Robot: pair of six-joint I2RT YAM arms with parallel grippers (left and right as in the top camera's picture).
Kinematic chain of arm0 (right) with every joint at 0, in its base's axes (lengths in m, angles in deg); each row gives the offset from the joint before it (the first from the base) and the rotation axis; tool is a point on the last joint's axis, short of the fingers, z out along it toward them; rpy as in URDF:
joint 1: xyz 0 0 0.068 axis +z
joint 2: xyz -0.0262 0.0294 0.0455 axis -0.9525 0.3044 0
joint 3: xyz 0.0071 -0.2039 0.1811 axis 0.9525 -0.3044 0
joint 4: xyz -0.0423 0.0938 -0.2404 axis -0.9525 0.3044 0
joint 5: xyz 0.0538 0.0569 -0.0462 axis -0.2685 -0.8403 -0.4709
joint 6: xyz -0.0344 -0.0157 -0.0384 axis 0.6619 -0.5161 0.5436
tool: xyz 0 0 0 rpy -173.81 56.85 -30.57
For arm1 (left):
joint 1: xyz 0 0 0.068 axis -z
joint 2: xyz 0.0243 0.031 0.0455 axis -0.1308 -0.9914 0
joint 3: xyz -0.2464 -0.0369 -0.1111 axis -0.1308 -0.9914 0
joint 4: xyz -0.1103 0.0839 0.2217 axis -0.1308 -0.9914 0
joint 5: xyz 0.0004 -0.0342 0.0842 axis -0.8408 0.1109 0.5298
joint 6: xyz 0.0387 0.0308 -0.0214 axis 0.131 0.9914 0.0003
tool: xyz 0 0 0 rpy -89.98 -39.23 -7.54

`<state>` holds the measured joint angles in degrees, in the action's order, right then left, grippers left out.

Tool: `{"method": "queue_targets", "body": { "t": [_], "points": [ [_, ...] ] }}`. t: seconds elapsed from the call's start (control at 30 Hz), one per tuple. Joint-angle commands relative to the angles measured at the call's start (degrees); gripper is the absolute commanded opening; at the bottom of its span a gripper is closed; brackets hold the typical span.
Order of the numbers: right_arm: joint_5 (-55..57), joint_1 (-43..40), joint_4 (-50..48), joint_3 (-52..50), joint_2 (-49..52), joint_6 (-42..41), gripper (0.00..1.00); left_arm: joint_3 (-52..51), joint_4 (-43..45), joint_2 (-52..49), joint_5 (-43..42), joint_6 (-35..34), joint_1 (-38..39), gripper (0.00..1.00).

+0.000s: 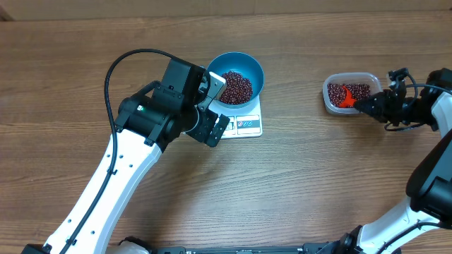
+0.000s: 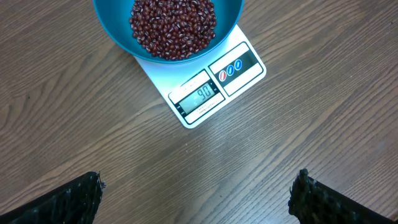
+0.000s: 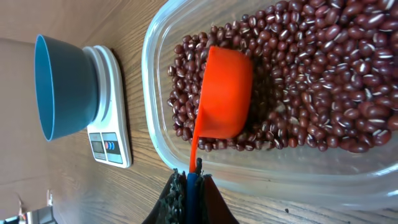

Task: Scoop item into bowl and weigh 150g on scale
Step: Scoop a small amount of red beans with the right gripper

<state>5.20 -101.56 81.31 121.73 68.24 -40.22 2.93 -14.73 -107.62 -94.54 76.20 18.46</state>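
Right end effector (image 3: 189, 180): pressed together on the thin handle of the orange scoop (image 3: 227, 93)
Scoop: cup down among the beans (image 3: 323, 68) in the clear tub (image 3: 373, 180)
Left end effector (image 2: 199, 199): spread wide, empty, over the table (image 2: 74, 112) near the scale (image 2: 217, 81)
Bowl (image 2: 112, 25): on the scale, part filled with beans
Risk: we expect a heaped scoop to shed beans crossing to the bowl, well apart from the tub; the handle may twist in the pinch

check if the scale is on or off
On: digits show on the display of the scale, which carries the blue bowl of beans.
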Motion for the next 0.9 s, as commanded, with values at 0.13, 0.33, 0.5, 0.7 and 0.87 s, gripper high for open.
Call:
{"method": "queue_targets", "body": {
  "t": [0.13,0.33,0.5,0.7,0.87],
  "points": [
    [-4.24,-2.64,0.17,-0.96,0.42,-1.01,0.04,-0.42,0.17,-0.39,-0.85,1.27,-0.04,1.00],
    [-8.50,-5.22,0.15,-0.96,0.42,-0.98,0.04,-0.42,0.17,-0.39,-0.85,1.27,-0.04,1.00],
    [-12.22,-6.62,0.22,-0.96,0.42,-0.61,0.04,-0.42,0.17,-0.39,-0.85,1.25,-0.04,1.00],
    [-16.39,-6.97,0.24,-0.96,0.42,0.13,0.04,-0.42,0.17,-0.39,-0.85,1.25,-0.04,1.00],
    [-17.27,-6.97,0.90,-0.96,0.42,0.20,0.04,-0.42,0.17,-0.39,-0.85,1.27,-0.04,1.00]
  ]
}}
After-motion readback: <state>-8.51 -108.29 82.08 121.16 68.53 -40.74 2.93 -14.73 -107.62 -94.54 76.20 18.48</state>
